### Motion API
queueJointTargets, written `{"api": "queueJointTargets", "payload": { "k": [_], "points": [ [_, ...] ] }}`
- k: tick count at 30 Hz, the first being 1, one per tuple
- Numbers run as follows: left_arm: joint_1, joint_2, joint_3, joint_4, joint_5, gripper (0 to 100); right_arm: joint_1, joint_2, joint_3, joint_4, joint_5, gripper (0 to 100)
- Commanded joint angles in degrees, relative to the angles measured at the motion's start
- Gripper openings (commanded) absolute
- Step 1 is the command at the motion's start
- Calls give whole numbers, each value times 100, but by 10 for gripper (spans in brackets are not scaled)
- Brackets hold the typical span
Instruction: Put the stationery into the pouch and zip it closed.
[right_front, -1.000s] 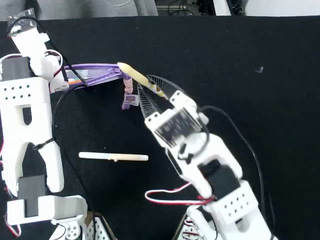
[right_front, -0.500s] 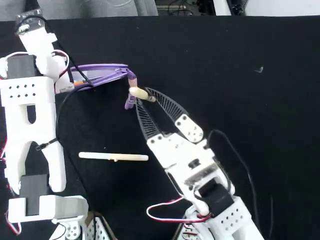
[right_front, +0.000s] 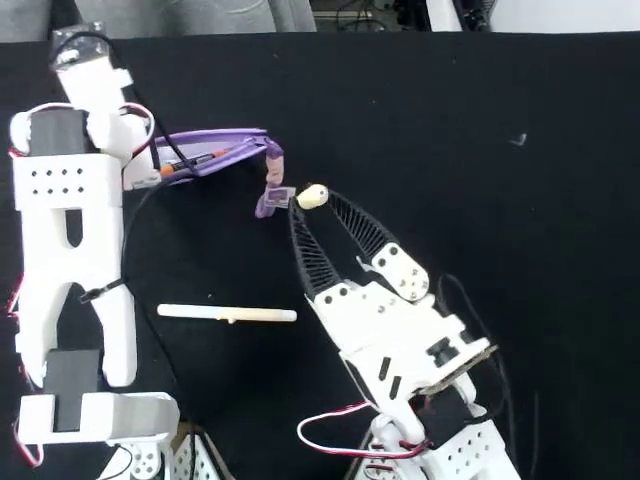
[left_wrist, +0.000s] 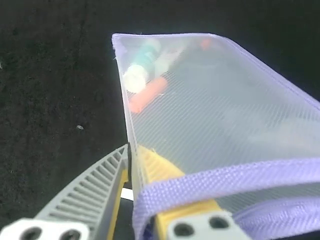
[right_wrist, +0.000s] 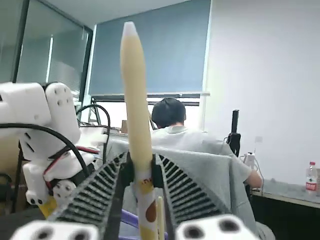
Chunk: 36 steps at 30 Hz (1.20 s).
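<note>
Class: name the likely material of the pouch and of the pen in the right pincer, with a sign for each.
The pouch: translucent plastic with fine grid, probably vinyl mesh; contents show through. Its purple trim looks woven fabric. The pen: cream, smooth, matte, probably plastic.

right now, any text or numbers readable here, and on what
No text can be read.
Orange marks on the cream plastic pen in the right tool: too blurred.
Pale patch on the purple zip tag of the clear purple-edged pouch: too small.
</note>
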Motion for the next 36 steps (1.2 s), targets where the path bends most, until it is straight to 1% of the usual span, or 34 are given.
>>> {"api": "queueJointTargets", "payload": {
  "k": [1,5,9,13,18,24,29,36],
  "points": [
    [154,-229,-505,114,18,29,-114,-66,-101,-457,-132,11],
    [189,-607,-708,352,18,29,-299,303,-154,-1073,-132,11],
    [189,-976,-673,396,26,29,-448,1147,-470,-1442,-97,11],
    [171,-1108,-374,352,369,29,-448,2273,-901,-1952,-105,11],
    [145,-1134,145,-97,396,29,-484,3398,-1332,-2708,-114,11],
    [136,-1152,760,-624,369,29,-765,3908,-1692,-2866,-79,11],
    [136,-1169,804,-624,369,29,-695,4541,-1763,-2945,-70,11],
    [136,-1169,813,-615,369,29,-510,5947,-1868,-4044,-70,11]
  ]
}}
